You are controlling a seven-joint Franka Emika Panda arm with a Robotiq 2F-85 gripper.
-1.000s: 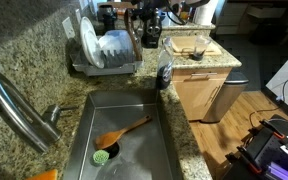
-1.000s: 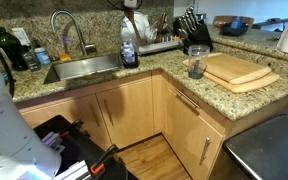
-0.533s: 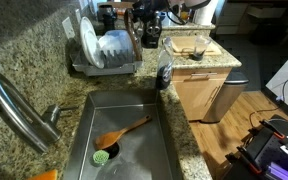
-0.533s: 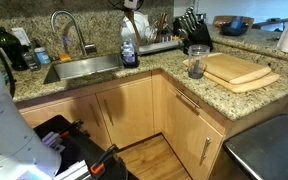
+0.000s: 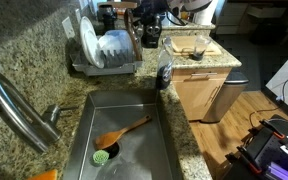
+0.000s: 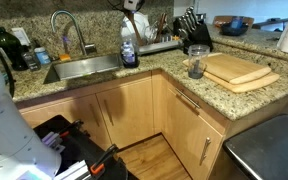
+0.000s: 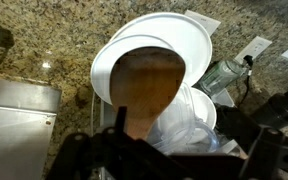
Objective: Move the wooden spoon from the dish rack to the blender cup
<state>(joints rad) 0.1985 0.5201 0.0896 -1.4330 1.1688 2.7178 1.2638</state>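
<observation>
I'm holding the gripper [image 7: 164, 160] almost where it was, jaws spread wide and empty, hovering over the wooden spoon [image 7: 144, 85] in the dish rack [image 5: 105, 70].

Speckled tan, brown and black granite across the tabletop [image 5: 14, 70]; white plates [image 5: 112, 48] in the silver dish rack [image 5: 104, 69], a brown wooden spoon [image 7: 144, 90] against them; there's an orange-tan spoon [image 5: 124, 131] and green brush [image 5: 102, 156] in the grey sink [image 5: 139, 105]; pale cutting boards [image 6: 239, 70].
</observation>
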